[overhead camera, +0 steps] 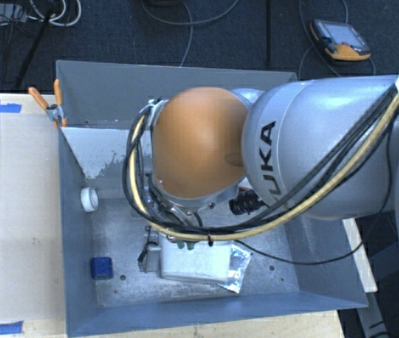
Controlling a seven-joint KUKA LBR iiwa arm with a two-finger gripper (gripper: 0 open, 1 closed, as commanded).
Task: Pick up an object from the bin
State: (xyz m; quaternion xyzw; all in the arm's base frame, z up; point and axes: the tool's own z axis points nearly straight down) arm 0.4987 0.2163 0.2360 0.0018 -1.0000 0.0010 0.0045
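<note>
My gripper (146, 253) is low in the bin, mostly hidden under the arm's orange cover. It sits at the left end of a flat white packet with a crinkled silver foil edge (200, 265), which lies near the bin's front wall. Whether it touches the packet is hidden. A small blue cube (101, 267) rests on the floor to the left of the gripper. A white round cap (89, 199) lies further back by the left wall.
The arm and its cables cover the middle and right of the bin. Bare floor shows between the cap, the cube and the gripper. The sloped left wall rises close to the cap.
</note>
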